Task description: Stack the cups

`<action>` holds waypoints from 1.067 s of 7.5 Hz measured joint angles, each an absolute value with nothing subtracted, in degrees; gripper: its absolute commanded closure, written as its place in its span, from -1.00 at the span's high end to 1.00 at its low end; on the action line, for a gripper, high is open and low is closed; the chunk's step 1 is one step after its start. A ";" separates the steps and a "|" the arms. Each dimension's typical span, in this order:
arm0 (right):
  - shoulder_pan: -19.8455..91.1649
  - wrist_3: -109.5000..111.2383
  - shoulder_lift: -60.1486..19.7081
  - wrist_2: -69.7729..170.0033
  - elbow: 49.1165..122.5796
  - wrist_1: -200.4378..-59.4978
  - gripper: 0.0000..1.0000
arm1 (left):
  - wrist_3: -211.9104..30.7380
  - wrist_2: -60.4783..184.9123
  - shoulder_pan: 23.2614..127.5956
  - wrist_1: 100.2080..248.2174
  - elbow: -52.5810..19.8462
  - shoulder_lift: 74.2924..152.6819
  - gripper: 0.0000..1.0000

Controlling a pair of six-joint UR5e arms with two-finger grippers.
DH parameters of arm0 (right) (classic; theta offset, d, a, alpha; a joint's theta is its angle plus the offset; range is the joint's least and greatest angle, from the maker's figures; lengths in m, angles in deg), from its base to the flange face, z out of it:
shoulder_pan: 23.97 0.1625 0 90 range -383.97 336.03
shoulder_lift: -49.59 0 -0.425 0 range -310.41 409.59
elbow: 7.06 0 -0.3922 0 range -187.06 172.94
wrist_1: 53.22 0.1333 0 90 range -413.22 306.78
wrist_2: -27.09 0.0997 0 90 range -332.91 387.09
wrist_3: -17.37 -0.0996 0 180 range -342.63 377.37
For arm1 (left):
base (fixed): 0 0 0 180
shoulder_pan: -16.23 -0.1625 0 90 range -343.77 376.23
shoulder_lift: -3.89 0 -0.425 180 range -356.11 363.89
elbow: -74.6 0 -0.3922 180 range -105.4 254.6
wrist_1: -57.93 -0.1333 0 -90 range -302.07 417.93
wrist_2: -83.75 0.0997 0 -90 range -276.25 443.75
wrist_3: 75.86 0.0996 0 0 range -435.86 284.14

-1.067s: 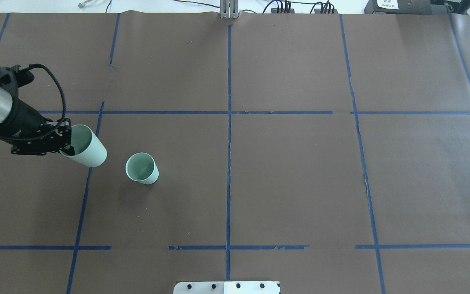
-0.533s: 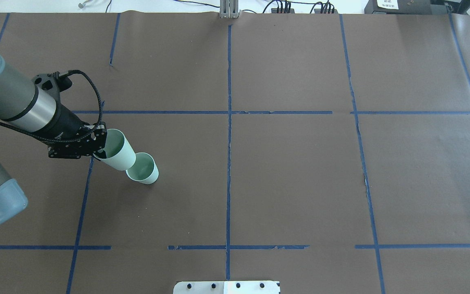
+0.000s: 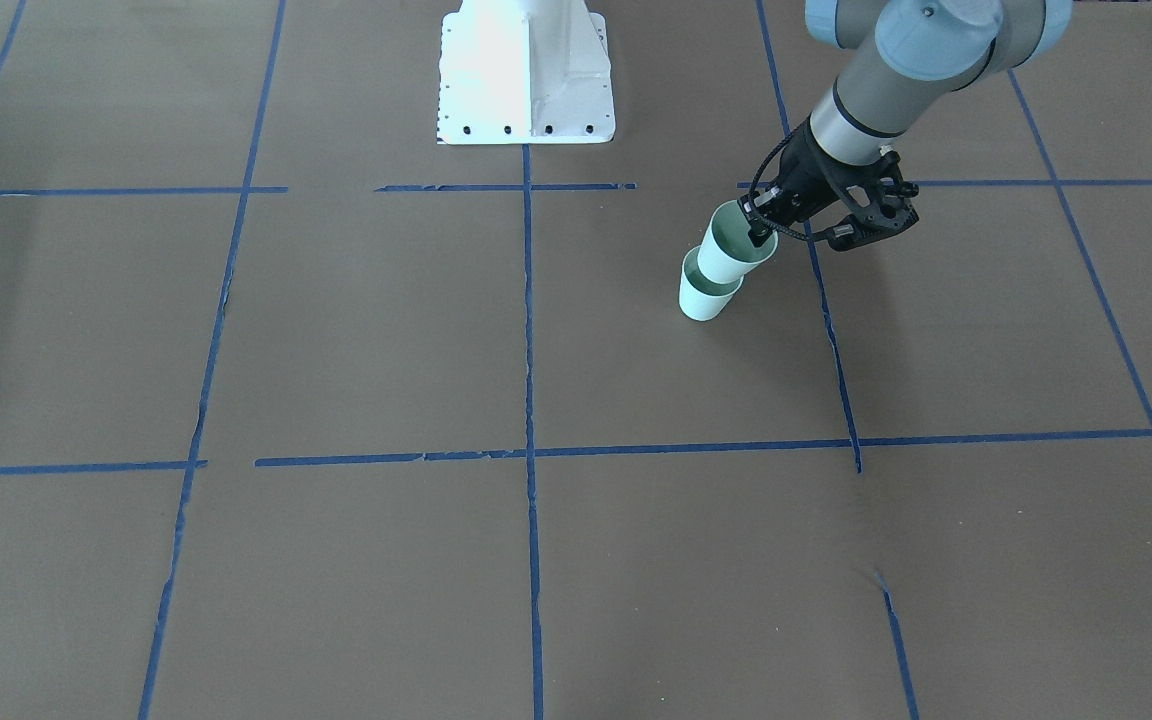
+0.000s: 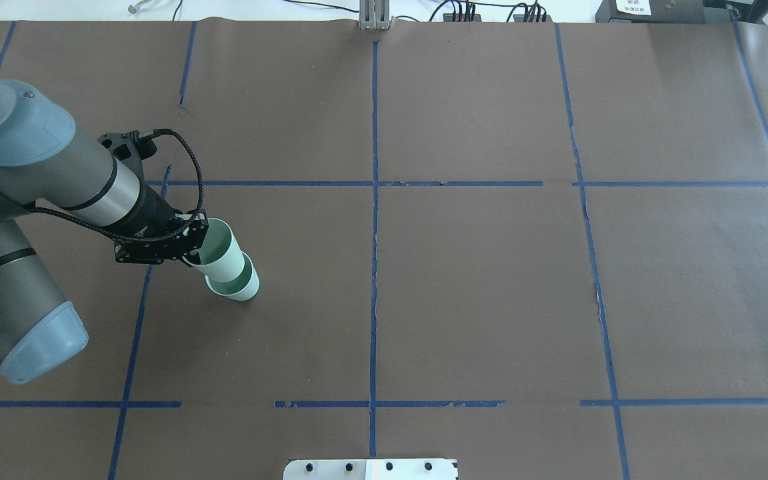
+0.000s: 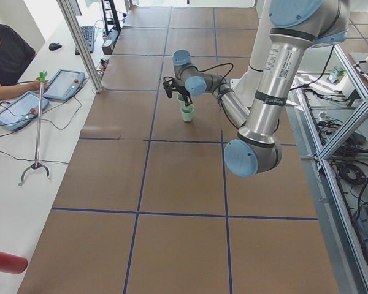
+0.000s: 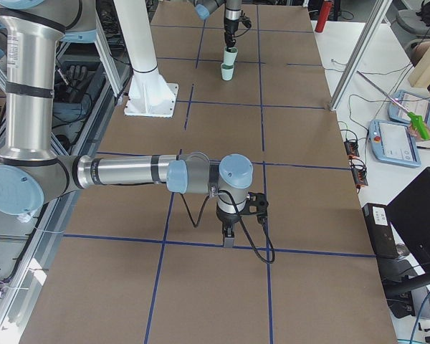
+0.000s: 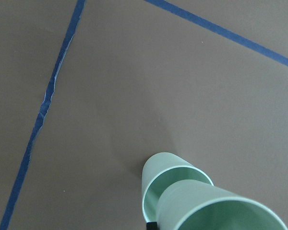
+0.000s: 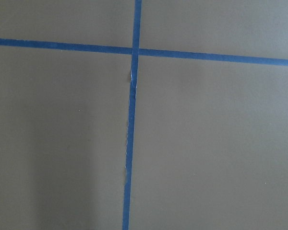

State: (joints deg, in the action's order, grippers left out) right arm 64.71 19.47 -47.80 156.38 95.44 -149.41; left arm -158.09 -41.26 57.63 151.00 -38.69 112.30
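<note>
Fingers of the left gripper (image 4: 196, 248) are clamped on the rim of the upper cup (image 4: 225, 261). It is tilted, its base inside the lower cup (image 4: 243, 289), which stands upright on the desk (image 4: 491, 280). For the right gripper (image 6: 229, 240), I cannot tell how the fingers stand.

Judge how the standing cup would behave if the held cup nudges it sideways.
It is probably light and apt to tip or slide: the standing cup looks small, thin-walled and narrower at its base than at its rim. The held cup, tilted in the left gripper, meets its mouth at an angle, so a sideways shove seems possible.
</note>
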 measured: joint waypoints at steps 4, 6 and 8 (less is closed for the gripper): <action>64.71 19.48 -47.80 156.38 95.44 -149.39 1.00 | -157.90 -40.88 57.28 151.09 -37.41 112.84 -1.00; 64.71 19.48 -47.80 156.38 95.43 -149.40 1.00 | -157.71 -40.88 57.28 151.16 -37.37 112.61 -0.90; 64.71 19.48 -47.80 156.38 95.42 -149.38 1.00 | -157.57 -40.88 57.22 151.24 -37.42 112.51 1.00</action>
State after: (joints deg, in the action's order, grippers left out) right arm 64.71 19.48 -47.80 156.38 95.42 -149.38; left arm -157.57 -40.88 57.22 151.24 -37.42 112.51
